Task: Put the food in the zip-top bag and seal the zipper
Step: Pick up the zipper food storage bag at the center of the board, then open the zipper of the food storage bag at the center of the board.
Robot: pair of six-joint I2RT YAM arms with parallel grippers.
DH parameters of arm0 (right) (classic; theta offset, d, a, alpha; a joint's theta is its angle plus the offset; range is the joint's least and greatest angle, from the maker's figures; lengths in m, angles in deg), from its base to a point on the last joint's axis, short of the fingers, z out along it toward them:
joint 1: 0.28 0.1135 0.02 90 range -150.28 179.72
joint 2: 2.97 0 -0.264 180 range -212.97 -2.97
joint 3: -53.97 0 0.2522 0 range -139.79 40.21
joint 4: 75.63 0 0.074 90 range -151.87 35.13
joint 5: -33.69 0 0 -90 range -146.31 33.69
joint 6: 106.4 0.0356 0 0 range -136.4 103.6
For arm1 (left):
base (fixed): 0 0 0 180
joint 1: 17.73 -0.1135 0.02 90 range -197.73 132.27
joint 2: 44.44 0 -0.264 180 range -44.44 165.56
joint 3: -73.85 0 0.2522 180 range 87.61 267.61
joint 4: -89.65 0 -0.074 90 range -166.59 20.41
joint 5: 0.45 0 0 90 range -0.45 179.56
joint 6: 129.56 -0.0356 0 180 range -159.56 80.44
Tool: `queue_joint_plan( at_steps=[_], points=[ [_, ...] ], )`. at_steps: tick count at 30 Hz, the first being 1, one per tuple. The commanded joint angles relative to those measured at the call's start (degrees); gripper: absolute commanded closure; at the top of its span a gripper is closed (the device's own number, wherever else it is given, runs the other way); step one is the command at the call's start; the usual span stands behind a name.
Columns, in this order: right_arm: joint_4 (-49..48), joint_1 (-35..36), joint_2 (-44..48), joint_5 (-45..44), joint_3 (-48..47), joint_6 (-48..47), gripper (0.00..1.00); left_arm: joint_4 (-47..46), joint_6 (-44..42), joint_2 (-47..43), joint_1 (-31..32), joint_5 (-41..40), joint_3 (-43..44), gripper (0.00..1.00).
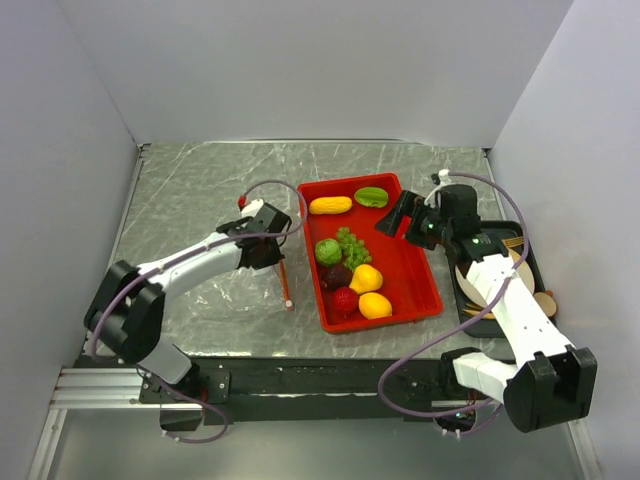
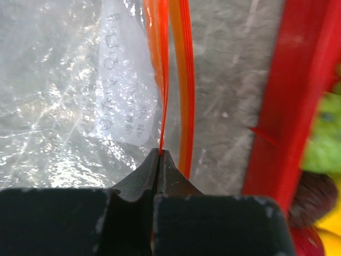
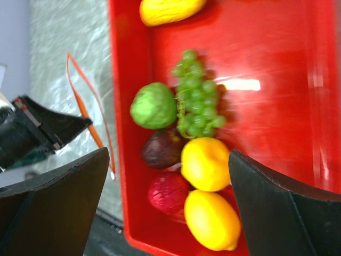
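Left wrist view puts us right at the pinch: the left gripper (image 2: 160, 156) has its jaws clenched on one orange-red lip of the zipper (image 2: 163, 80). The thin strip runs straight up out of the closed tips, while the other lip bows away just to its right. Crinkly clear film of the zip-top bag (image 2: 58, 106) spreads off to the left over the table (image 2: 229, 80), and the wall of the red tray (image 2: 287, 96) stands near on the right. From the top external view, the bag lies on the table left of the tray, its zipper edge on the tray side and the small white tip at the near end. All the food (image 1: 346, 299) sits in the tray, none of it in the bag: a long yellow piece (image 1: 330, 205) and a green piece (image 1: 371, 197) lie at the far end. Over the tray's far right part hangs the right gripper (image 1: 395, 215), jaws spread wide with nothing grasped. Its wrist camera looks down between the fingers (image 3: 58, 213) at a green ball (image 3: 153, 105), grapes (image 3: 198, 101), a dark red piece (image 3: 161, 150), a red berry (image 3: 168, 193) and a yellow pear and a lemon.
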Motion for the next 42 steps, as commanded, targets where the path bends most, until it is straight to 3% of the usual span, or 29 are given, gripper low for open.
queue_joint_plan(
  at_steps=[1, 7, 11, 16, 22, 26, 34, 42],
  points=[
    [-4.8, 3.8, -2.8, 5.4, -2.5, 0.9, 0.0, 0.7, -2.0, -8.9, 0.6, 1.2, 1.0, 0.99],
    [-8.3, 10.2, -8.3, 8.7, -5.9, 2.6, 0.02, 2.5, -3.6, -16.6, 0.7, 2.5, 1.5, 0.98],
    [-10.7, 15.3, -12.8, 10.2, -9.1, 4.1, 0.1, 3.6, -4.0, -18.6, 0.6, 2.3, 1.2, 0.97],
    [-12.2, 22.7, -19.3, 6.1, -13.6, 5.1, 0.12, 5.2, -4.9, -19.1, 0.7, 1.8, 2.1, 0.96],
    [-11.0, 28.3, -25.7, 1.7, -17.6, 5.3, 0.22, 5.4, -5.1, -19.8, 0.6, 1.8, 2.5, 0.93],
    [-11.9, 30.8, -26.9, -0.9, -18.3, 4.6, 0.2, 3.5, -4.9, -21.1, 0.6, 3.4, 1.3, 0.94],
    [-14.0, 32.7, -29.6, -2.1, -19.9, 5.6, 0.35, 2.9, -4.5, -23.5, 0.7, 3.9, 0.2, 0.98],
    [-15.0, 34.1, -30.5, -2.8, -20.7, 6.1, 0.34, 2.5, -4.4, -23.1, 0.7, 4.2, -0.3, 0.99]
  ],
)
